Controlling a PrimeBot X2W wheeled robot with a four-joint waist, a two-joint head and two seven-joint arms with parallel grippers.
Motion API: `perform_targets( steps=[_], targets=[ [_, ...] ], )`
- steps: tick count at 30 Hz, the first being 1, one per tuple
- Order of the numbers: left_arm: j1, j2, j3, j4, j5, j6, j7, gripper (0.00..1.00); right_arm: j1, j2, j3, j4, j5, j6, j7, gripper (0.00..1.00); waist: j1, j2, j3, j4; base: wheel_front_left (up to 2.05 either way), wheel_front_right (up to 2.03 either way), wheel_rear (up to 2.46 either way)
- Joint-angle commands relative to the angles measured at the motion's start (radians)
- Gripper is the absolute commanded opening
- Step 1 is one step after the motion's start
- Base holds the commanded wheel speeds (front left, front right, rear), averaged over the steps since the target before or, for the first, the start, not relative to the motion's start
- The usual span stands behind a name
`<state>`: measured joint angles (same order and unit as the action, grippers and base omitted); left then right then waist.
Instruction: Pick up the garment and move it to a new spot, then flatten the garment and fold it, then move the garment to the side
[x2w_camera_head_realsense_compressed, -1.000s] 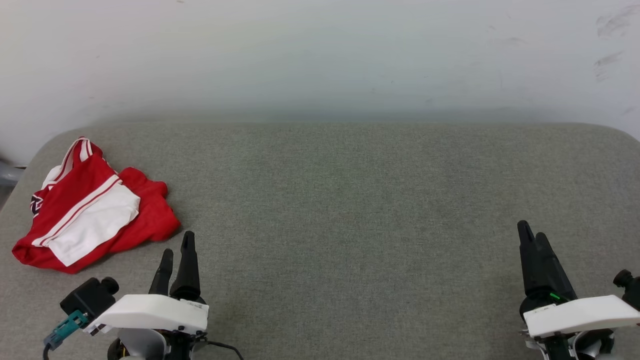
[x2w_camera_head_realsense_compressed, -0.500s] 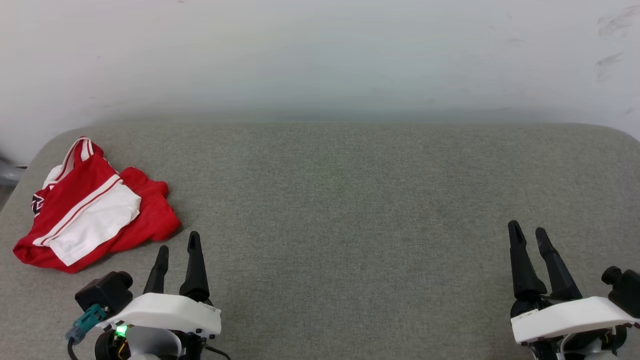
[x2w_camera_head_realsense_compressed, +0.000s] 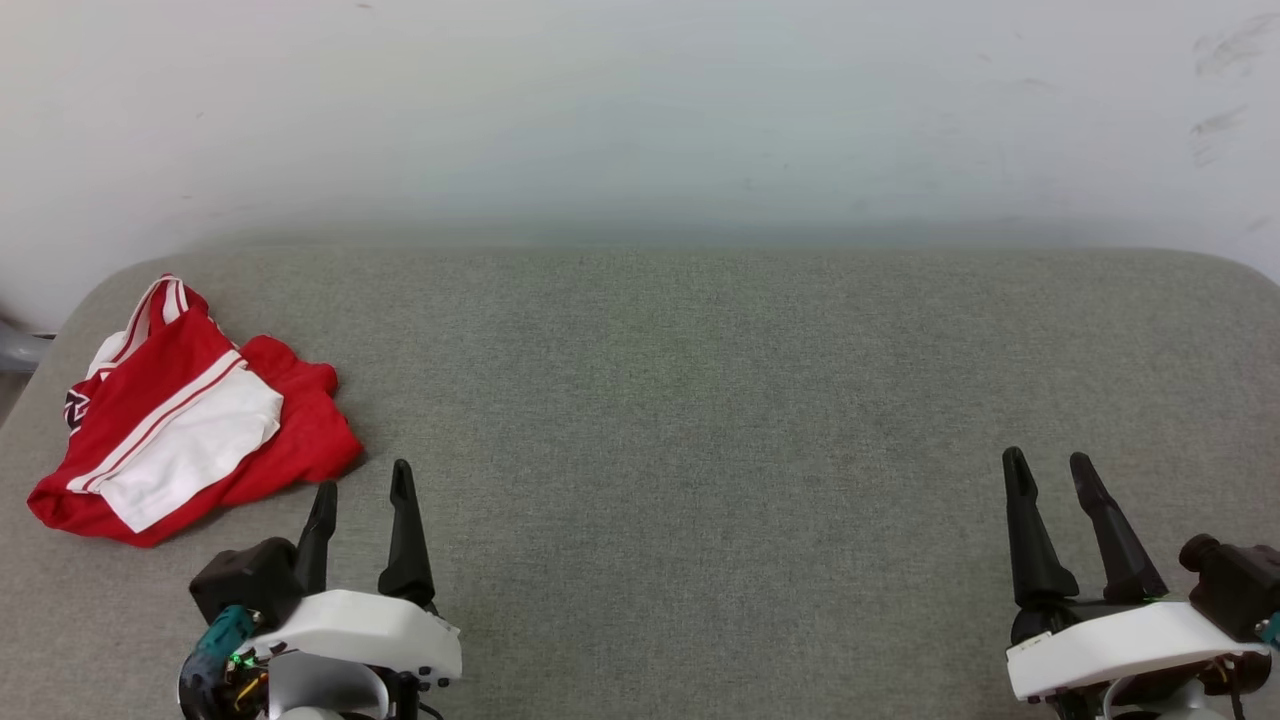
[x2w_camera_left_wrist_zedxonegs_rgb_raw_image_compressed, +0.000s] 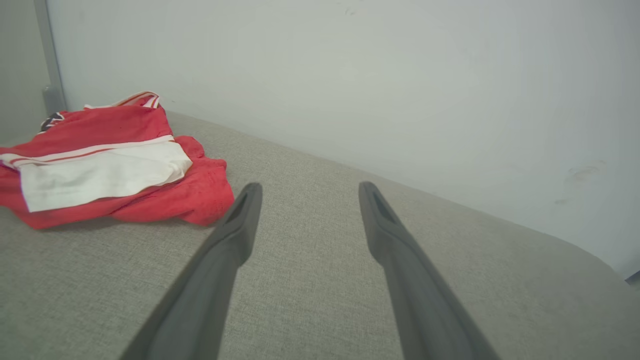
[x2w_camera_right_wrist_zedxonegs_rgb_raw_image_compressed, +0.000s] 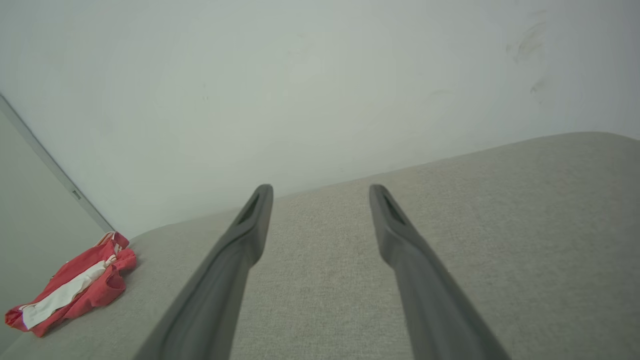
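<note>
The garment is a red jersey with a white sleeve, lying crumpled near the far left edge of the grey fabric surface. It also appears at upper left in the left wrist view as the garment and small at lower left in the right wrist view as the garment. My left gripper stands open just right of and below the garment, apart from it, with nothing between its fingers. Far to the right, my right gripper is open and empty over bare fabric.
A pale wall rises right behind the surface's far edge. The surface has rounded corners at far left and far right. A grey object shows beyond the left edge.
Both grippers have turned about their wrists, so each pair of fingers now shows spread side by side. The left gripper shifted slightly right, the right one slightly left. The garment has not moved.
</note>
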<state>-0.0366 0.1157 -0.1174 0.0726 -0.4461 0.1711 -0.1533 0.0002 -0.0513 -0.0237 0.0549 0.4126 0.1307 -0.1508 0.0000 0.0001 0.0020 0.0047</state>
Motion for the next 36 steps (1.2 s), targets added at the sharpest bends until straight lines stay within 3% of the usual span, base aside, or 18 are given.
perform_targets(
  steps=[1,13,36],
  targets=[
    [-0.001,0.008,-0.004,-0.013,0.021,0.008,-0.006,1.00,-0.001,0.001,0.001,-0.016,-0.023,0.000,-0.010,1.00,0.0000,-0.0001,0.000,0.000,0.00,0.00,0.00],
    [0.007,0.034,-0.057,-0.033,0.127,0.043,-0.036,1.00,0.012,0.001,0.010,-0.021,-0.154,0.000,-0.038,1.00,0.0000,-0.0001,-0.007,0.001,0.00,0.00,0.00],
    [0.031,0.007,-0.040,-0.041,0.271,-0.011,-0.083,1.00,0.025,0.002,0.022,-0.051,-0.311,0.000,-0.087,1.00,0.0000,-0.0001,-0.008,0.004,0.00,0.00,0.00]
  ],
)
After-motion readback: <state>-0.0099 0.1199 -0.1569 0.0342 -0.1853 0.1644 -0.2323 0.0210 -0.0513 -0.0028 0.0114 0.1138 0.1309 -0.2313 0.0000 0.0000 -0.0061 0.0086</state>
